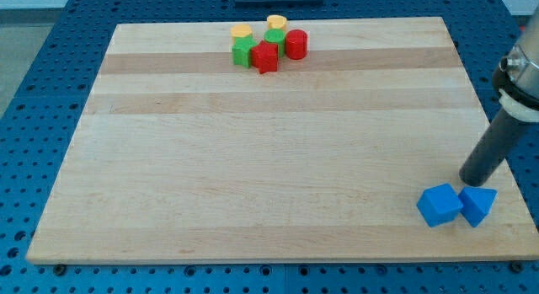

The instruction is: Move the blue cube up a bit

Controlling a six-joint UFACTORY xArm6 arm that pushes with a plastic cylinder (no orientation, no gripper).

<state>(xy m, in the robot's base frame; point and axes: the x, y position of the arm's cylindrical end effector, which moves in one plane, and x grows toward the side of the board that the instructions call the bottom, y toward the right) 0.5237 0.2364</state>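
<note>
Two blue blocks touch near the worktop (253,159) lower right: blue cube (439,204), blue wedge (477,204). My tip (472,181) sits just behind them; it has no fingers. Top cluster: two red (264,56), two green (244,51), two yellow (242,30).

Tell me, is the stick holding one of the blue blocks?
No, nothing is held. My tip only pushes; it stands just behind the blue cube and the other blue block, near the board's lower right corner.
</note>
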